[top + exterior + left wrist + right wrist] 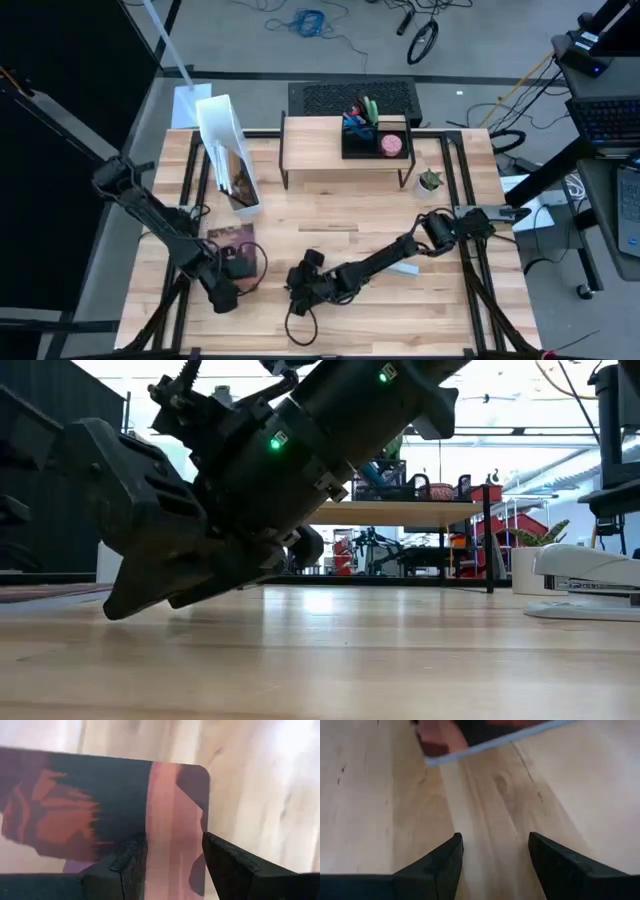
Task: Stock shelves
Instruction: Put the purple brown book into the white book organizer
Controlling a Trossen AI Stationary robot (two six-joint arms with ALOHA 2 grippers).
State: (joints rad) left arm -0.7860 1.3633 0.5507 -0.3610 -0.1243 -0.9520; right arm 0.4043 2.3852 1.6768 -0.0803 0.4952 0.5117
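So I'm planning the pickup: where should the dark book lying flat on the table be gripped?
At its near short edge, from the table's front: the book lies flat, and the left hand is open, fingers straddling that edge.

My arms [375,262] are matte black and chunky, with small green lights [274,444] and blunt wedge-shaped black fingers [559,862].

One riser [320,142], two arms [160,225]

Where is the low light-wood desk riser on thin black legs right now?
In the high view, the low light-wood desk riser stands at the table's far edge near the middle, right of the tall white file box, with a black organizer tray on top.
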